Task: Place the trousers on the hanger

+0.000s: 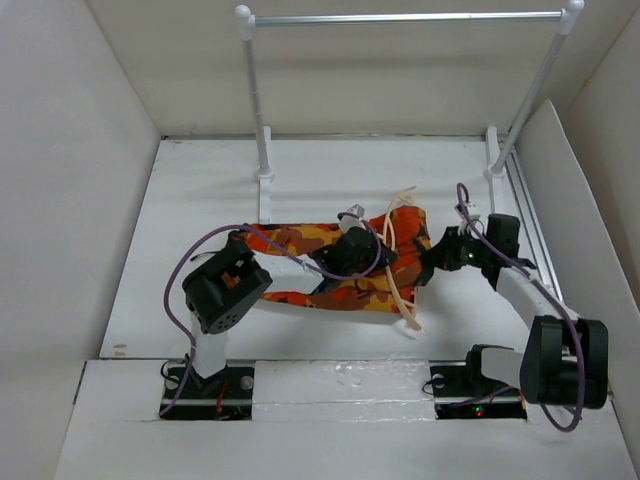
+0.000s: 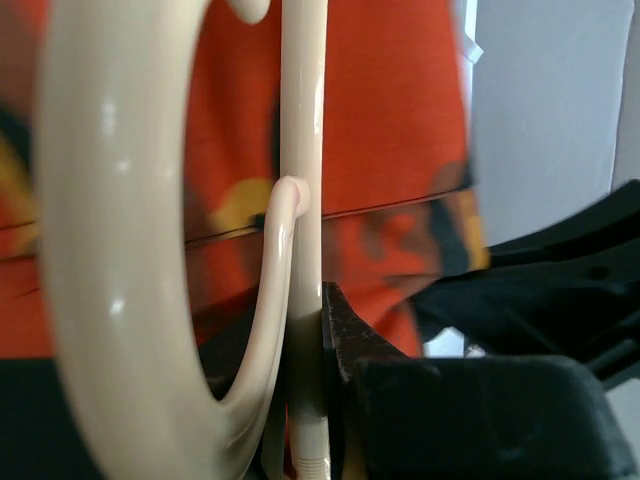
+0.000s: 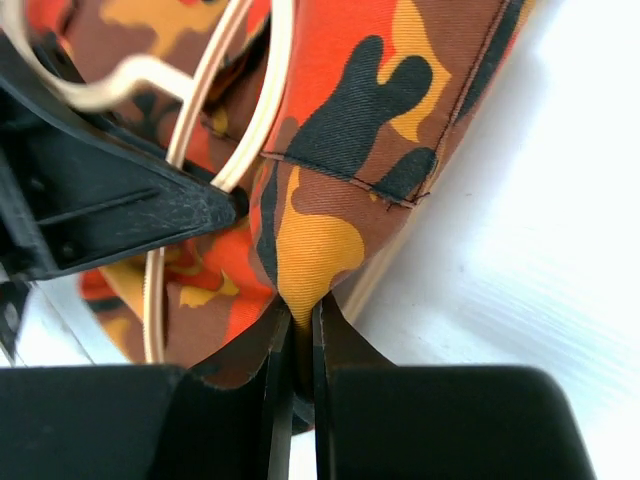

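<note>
Your right hand [image 3: 297,330] is pinched tight on a fold of the trousers [image 3: 340,120], cloth squeezed btw the tips. Your left hand [image 2: 310,345] looks clenched on the hanger [image 2: 303,180], w/ the thin pale bar running straight up past the finger.

Step in hand, I'd say: getting cloth over the hanger bar. To do it well, hold the hanger steady & level w/ the left. Lift the pinched fold just clear of the worktop [image 1: 200,200], then draw it across the bar slowly so nothing bunches. That pinch looks shallow, so no jerks or it may slip out.

The trousers lie mostly flat mid-worktop, btw the two arms, w/ the hanger at their right end. They're soft camo cloth in orange, red, yellow & dark brown patches, w/ a stitched seam just above the grip.
</note>
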Robot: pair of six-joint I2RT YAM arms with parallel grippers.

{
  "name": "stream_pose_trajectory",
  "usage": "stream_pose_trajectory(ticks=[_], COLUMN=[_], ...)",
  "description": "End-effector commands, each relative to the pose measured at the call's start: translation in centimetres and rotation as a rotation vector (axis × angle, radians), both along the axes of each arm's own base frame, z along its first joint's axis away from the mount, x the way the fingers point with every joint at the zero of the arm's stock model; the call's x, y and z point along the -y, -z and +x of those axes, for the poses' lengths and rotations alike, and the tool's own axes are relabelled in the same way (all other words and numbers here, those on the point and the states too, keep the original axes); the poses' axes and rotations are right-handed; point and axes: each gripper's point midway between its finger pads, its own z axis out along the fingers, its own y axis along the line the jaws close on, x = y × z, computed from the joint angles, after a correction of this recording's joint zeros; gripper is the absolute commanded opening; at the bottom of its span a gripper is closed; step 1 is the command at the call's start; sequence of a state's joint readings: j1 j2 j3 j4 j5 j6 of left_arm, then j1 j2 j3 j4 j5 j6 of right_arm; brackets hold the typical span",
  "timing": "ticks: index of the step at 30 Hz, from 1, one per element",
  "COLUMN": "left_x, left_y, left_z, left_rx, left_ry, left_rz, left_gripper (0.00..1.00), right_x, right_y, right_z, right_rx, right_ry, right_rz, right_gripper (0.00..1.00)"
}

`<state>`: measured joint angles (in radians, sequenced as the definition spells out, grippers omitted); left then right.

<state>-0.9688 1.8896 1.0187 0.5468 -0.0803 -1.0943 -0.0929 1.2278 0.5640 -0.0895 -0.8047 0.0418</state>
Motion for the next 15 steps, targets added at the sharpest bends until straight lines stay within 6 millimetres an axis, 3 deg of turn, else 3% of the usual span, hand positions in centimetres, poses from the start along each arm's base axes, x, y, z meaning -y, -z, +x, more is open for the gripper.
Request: stream_pose_trajectory(ticks=[1, 3, 5, 9, 11, 15], left_x=[-4.4, -5.5, -5.6, -6.4, -7.0, -9.3], left_y=[3.4, 3.4, 3.9, 5.3, 5.2, 5.1], left_z=[-0.7, -0.6, -1.1, -2.1, -1.8, -1.0], left_rx=[-0.009, 0.006, 0.004, -0.028, -0.030, 0.005], left_ry=[-0.012, 0.008, 0.042, 0.048, 0.037, 0.019], left_rz=[0.195, 0.217, 0.241, 0.283, 0.289, 0.372], left_gripper=[0.00, 0.00, 0.00, 0.00, 0.00, 0.00], right_x=[2.7, 4.4, 4.2, 4.3, 5.6, 9.9], right_y=[-5.1, -6.2, -7.2, -7.3, -7.0, -5.2], right_z=[3.2, 4.0, 4.7, 7.0, 7.8, 6.9], right_rx=[0.154, 0.155, 0.193, 0.190, 0.178, 0.089], right_ry=[0.141, 0.248, 0.251, 0.270, 0.295, 0.399], right_rz=[0.006, 0.054, 0.092, 0.125, 0.086, -0.015], right_gripper=[0.00, 0.00, 0.00, 0.00, 0.00, 0.00])
